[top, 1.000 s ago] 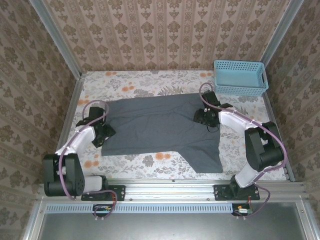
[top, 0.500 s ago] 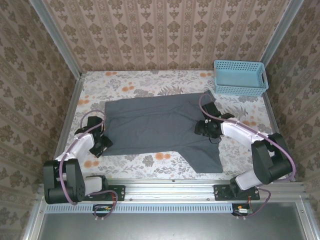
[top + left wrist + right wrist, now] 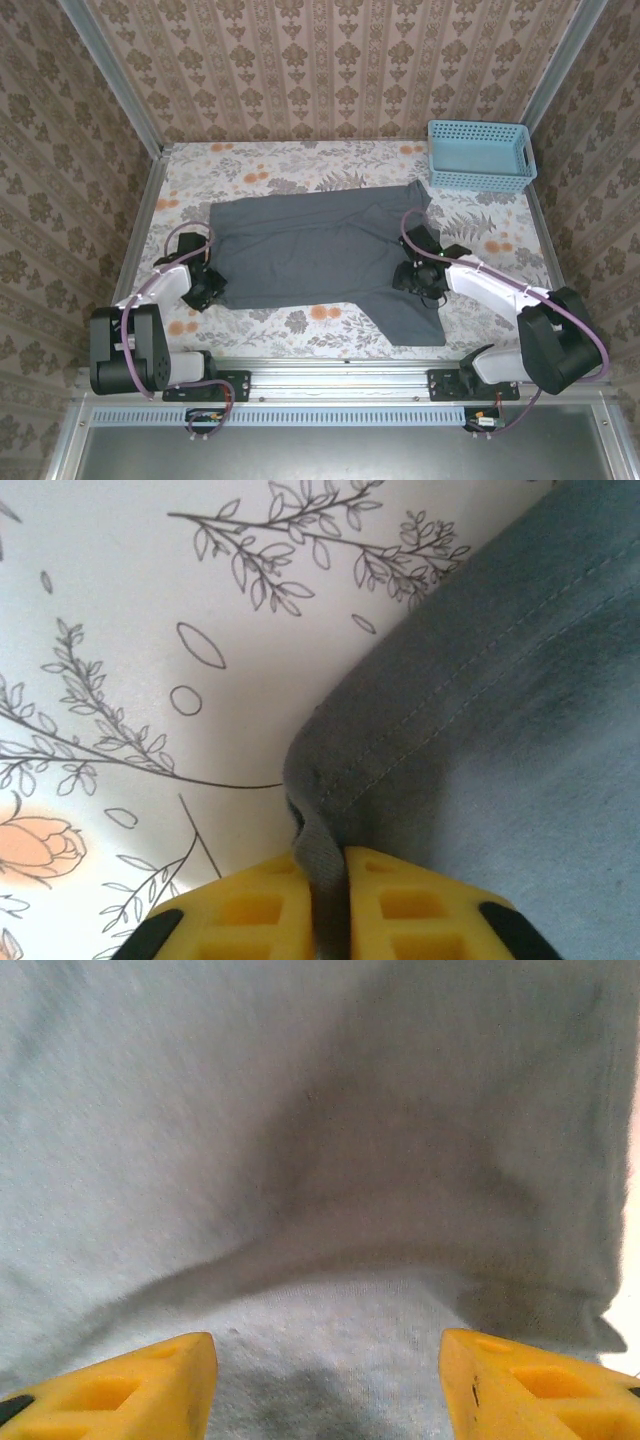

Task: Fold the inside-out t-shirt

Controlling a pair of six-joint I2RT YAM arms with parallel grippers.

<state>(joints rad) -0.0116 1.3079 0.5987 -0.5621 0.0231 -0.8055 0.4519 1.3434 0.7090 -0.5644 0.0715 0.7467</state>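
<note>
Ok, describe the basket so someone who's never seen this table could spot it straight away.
Start at the floral tablecloth covering the table and go to its far right corner, beyond the dark grey t-shirt. There stands a light blue perforated plastic basket, the only rigid, box-shaped thing on the cloth.

The top external camera looks down from above the near edge over the whole table (image 3: 330, 160). Both wrist cameras sit close over the dark grey t-shirt (image 3: 500, 680), also seen from above.
</note>
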